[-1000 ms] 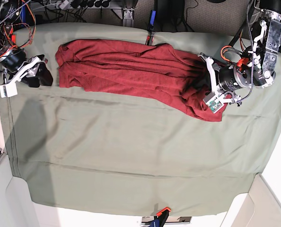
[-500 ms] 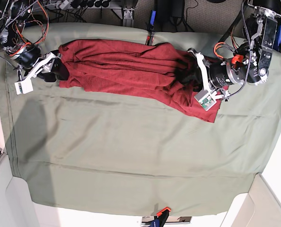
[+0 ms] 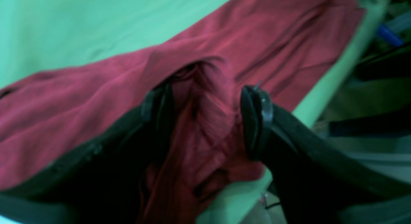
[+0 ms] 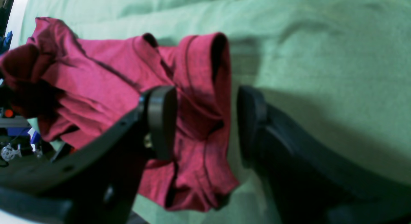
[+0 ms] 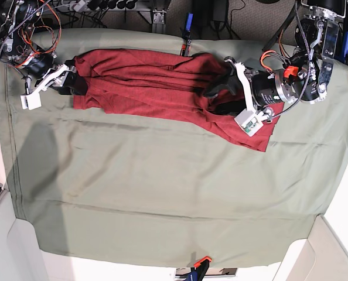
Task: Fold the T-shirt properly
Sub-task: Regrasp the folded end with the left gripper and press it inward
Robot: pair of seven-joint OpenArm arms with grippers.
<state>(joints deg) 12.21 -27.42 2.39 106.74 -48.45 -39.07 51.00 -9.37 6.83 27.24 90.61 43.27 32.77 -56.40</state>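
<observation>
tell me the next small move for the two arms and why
Probably close both sets of fingers. The left gripper stands open around a bunched ridge of the T-shirt, and the right gripper stands open around the cuffed edge, neither pinching it yet.

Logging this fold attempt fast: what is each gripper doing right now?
Left gripper: open, fingers either side of a bunched ridge of the T-shirt.
Right gripper: open, straddling the T-shirt's edge.

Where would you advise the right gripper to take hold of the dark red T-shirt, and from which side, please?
Probably the rolled hem fold at the T-shirt end nearest the right gripper. That fold stands raised off the green table cover and already lies between the open jaws, so closing across it from the open cover side should catch several layers.
</observation>
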